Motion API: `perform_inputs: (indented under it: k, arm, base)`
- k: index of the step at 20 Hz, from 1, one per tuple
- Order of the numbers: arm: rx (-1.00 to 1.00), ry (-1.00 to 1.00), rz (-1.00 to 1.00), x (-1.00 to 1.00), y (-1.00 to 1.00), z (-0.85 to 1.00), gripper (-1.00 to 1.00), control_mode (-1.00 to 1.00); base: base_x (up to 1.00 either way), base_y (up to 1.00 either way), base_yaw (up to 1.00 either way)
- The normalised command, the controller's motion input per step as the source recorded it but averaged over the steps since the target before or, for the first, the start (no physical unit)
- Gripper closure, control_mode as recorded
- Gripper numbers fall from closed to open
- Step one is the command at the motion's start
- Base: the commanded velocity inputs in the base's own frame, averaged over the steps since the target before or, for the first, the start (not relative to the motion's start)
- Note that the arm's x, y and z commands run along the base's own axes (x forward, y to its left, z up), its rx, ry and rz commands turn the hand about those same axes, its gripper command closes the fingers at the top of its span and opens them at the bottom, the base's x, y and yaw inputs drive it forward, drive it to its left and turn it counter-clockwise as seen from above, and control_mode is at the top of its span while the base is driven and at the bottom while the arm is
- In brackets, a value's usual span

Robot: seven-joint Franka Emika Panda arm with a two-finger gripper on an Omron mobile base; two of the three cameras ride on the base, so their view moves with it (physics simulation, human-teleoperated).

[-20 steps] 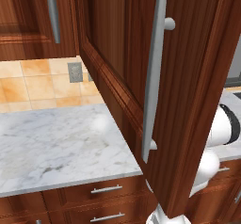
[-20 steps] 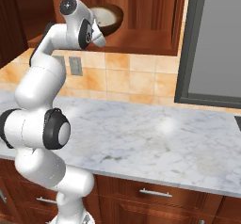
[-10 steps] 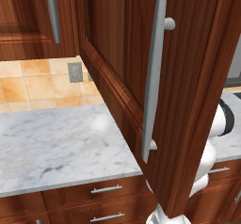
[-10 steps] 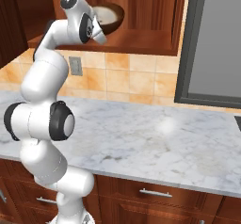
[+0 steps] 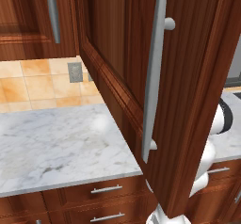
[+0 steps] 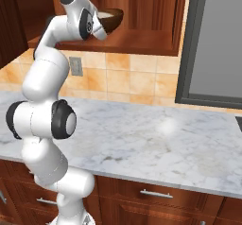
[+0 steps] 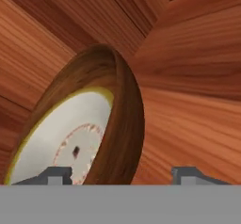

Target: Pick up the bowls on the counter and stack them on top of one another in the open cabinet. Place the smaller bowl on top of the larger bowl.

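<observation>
The bowl, dark brown outside with a pale inside ringed in yellow, sits up on the shelf of the open cabinet, well above the marble surface. From the right side of the room I can see it resting on the reddish wood, with the white arm folded high and its hand reaching in so that it covers the bowl's left part. The pincer is right at the bowl: looking along it, one fingertip stands in front of the pale inside and the other off to the outer side, so the brown wall and rim lie between the two tips. They stand fairly wide apart, but whether they press on the rim I cannot tell. The bowl's inside shows a faint ring of reddish speckles around a dark spot. From the left side, the cabinet door swings out toward me, its long silver bar handle upright. Tan tiles with a grey outlet back the surface, and drawers with short handles run beneath it.
</observation>
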Motion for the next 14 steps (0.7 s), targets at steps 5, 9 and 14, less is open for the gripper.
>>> perform_inputs:
  k: [5,9,14]
  arm:
    - [0.02,0.05,-0.03,-0.36,-0.11,0.53,-1.0,-1.0]
    - [0.0,0.05,0.0,-0.88,-0.23,0.18,-1.0,-1.0]
    - [0.0,0.01,0.01,-1.0,-0.26,-0.09,-1.0,-1.0]
  base:
    - [0.0,0.0,0.0]
    - [0.0,0.0,0.0]
    - [0.0,0.0,0.0]
